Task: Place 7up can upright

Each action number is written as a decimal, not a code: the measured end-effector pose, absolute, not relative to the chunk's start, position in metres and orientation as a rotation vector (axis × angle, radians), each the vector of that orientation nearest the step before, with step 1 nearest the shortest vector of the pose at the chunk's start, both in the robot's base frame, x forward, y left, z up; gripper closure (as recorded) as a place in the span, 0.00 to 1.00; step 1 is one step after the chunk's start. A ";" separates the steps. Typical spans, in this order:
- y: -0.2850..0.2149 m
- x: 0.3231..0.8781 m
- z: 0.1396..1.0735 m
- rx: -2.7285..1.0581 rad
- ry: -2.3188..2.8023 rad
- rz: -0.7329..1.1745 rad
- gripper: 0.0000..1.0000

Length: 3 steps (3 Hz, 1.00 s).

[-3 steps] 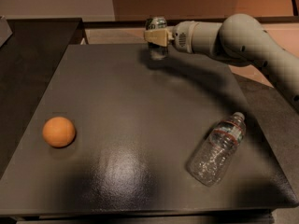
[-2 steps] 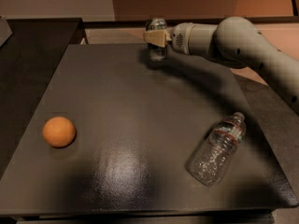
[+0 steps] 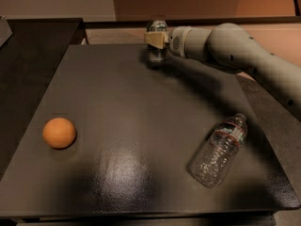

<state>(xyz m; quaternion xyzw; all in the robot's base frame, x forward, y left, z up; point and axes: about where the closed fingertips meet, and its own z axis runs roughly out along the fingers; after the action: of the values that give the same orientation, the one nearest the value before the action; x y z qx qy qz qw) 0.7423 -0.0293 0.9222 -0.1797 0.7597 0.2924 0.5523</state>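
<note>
One small silvery-grey metal 7up can [image 3: 156, 54] stands upright at the far edge of the dark flat table [image 3: 117, 126]. The two-finger gripper [image 3: 156, 39] has its fingers clamped on the can's sides, holding its axis vertical for release.

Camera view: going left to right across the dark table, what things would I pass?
Orange → 7up can, upright in the gripper near the far edge of the table → plastic bottle lying on its side.
</note>
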 end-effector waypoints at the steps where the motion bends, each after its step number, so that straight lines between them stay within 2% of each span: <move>1: -0.036 0.745 0.917 -0.400 1.745 0.649 1.00; 3: -0.041 0.746 0.929 -0.388 1.607 0.583 1.00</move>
<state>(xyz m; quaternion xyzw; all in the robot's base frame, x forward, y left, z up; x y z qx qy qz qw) 0.7465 -0.0412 0.9291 -0.1702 0.7046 0.2558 0.6397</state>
